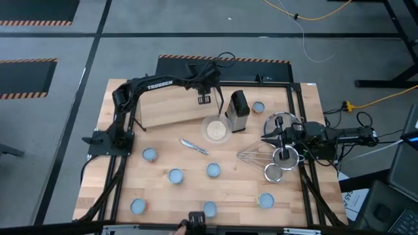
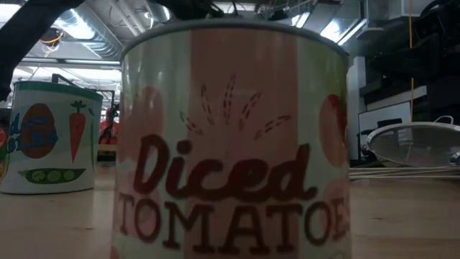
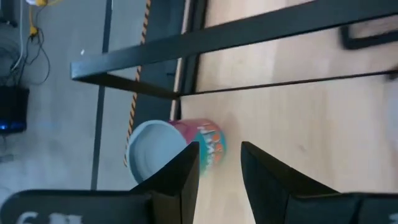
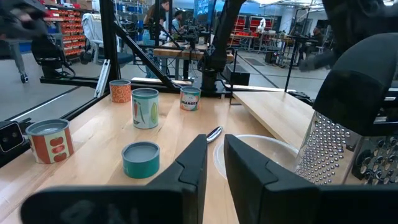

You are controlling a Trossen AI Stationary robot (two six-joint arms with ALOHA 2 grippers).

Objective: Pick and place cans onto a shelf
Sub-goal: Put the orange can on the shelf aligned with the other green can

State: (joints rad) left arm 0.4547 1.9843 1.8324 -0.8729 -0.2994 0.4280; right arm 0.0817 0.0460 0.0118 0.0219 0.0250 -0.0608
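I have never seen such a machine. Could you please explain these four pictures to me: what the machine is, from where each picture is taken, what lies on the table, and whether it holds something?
It is a robot with two dark arms at a wooden table. Each arm ends in a two-finger gripper.

One picture looks straight down from above. One sits at table height, so a "Diced Tomatoes" can fills it. The other two come from cameras on the arms' wrists.

On the table lie small cans with pale tops, for example one can, a whitish bowl, a metal grater, wire strainers, a small metal utensil and a paler wooden board, the shelf.

The left gripper hangs open over the shelf, with one can just beyond its fingers; it holds nothing. The right gripper waits near the strainers, also empty, its fingers close together.
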